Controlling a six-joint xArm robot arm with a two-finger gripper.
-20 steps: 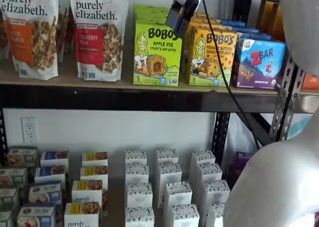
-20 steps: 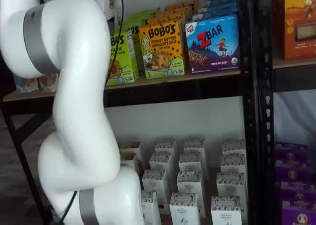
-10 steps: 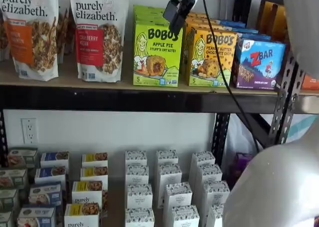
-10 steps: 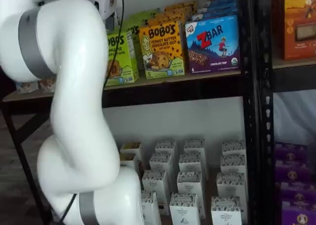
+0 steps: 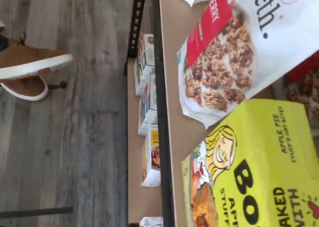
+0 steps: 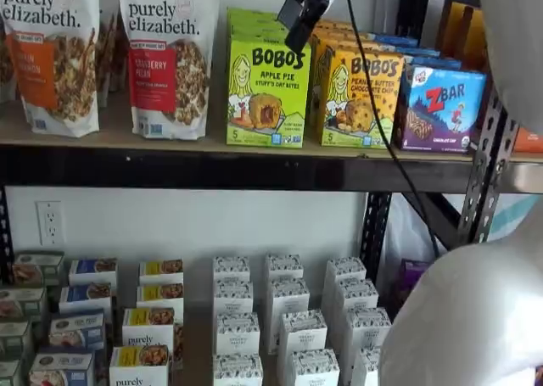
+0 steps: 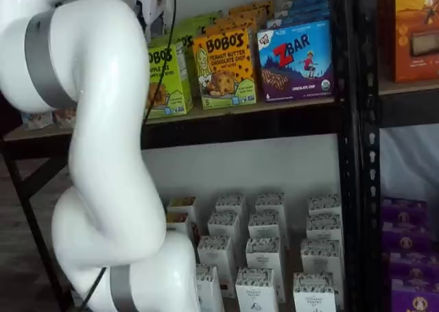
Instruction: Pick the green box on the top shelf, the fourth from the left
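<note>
gripper [image 6: 303, 17] hangs from above the top shelf [image 6: 212, 167] in a shelf view, its black fingers [image 6: 292, 9] seen side-on, so whether they are spread or pressed together cannot be told. compared with one second ago it sits higher and a touch further left, its tips now over the upper right corner of the green box [image 6: 267, 92] rather than in front of the gap beside it; the box itself has not shifted.

the green box stands upright near the front edge of the top shelf, long axis vertical, printed face turned outward, between a purely elizabeth granola bag [image 6: 168, 57] on one side and the yellow-orange bobo's box [image 6: 358, 97] on the other, with more green cartons lined up behind it. a blue zbar box [image 6: 441, 108] stands further toward the right end. in the wrist view the green box [image 5: 259, 172] fills the near corner beside the granola bag [image 5: 239, 57].
</note>
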